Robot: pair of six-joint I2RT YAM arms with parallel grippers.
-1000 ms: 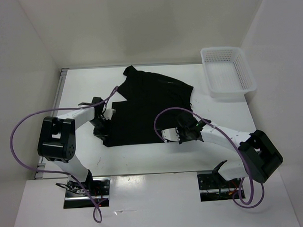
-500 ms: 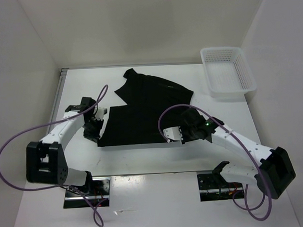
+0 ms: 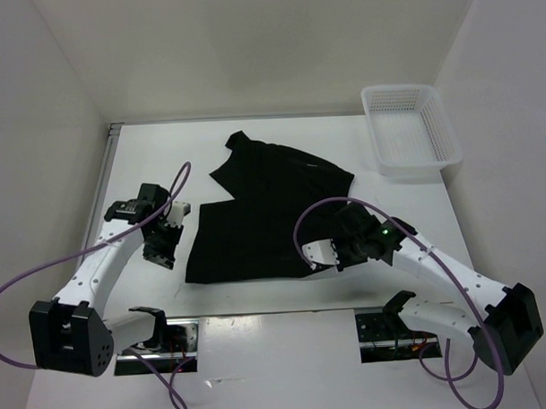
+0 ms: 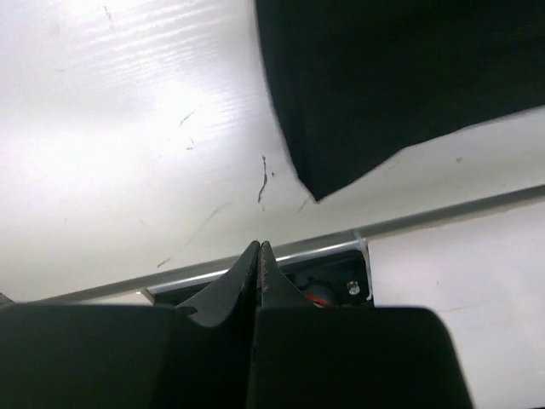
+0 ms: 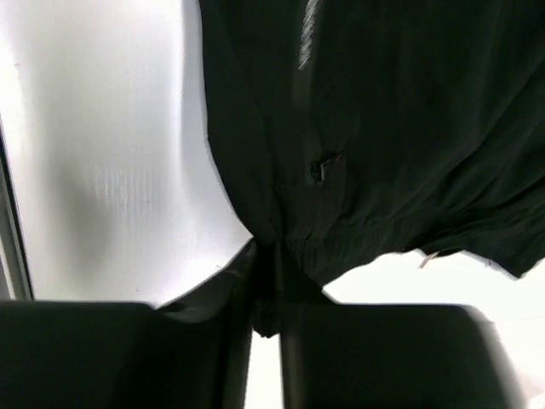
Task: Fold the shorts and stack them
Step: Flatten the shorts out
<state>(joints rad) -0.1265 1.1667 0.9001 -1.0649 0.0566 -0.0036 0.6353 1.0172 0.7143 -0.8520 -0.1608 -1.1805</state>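
Shorts (image 3: 264, 214): black, spread mid-frame. Right gripper (image 3: 321, 255): pinched on lower-right hem. Left gripper (image 3: 163, 253): closed, empty, just left of lower-left corner. Advised: open left, take that corner, lift both evenly.

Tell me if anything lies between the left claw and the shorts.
Nothing visible does. The left claw, shut and empty, is just off the near left corner of the shorts, with only white table surface between them. The right claw is shut on the shorts' near edge.
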